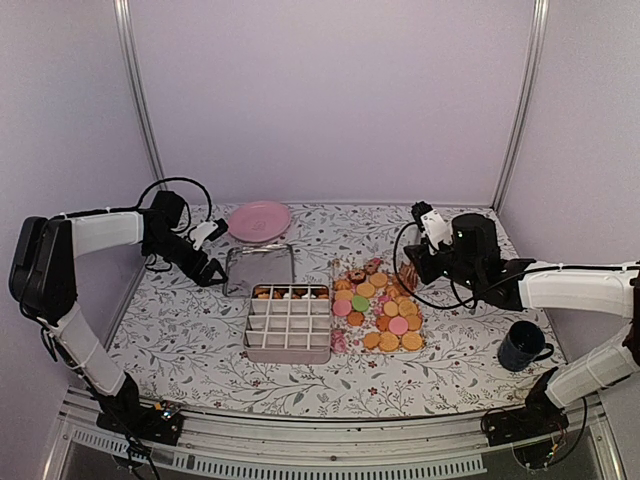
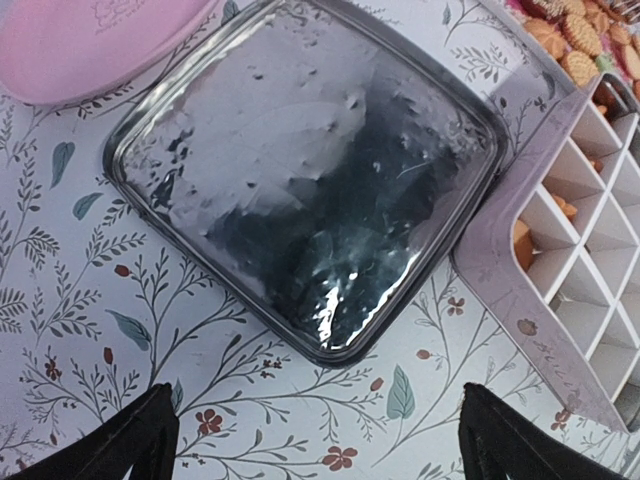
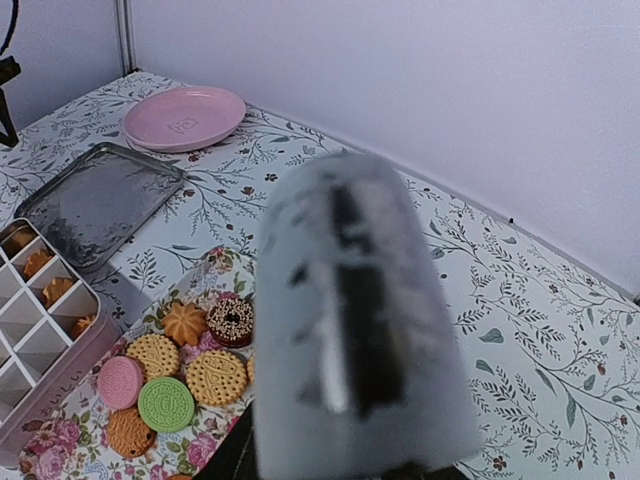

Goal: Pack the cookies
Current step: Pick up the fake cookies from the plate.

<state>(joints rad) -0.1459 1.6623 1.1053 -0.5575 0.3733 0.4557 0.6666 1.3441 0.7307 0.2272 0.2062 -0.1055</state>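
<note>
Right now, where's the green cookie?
Top view: the green cookie sits right of centre, just right of the divided box, beside a pink cookie.

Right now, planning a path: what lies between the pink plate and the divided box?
A shiny metal tray lies between the pink plate and the divided box; the top view shows it.

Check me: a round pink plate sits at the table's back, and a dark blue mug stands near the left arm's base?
No: the dark blue mug stands near the right arm's base, as the top external view shows. The round pink plate does sit at the back.
</note>
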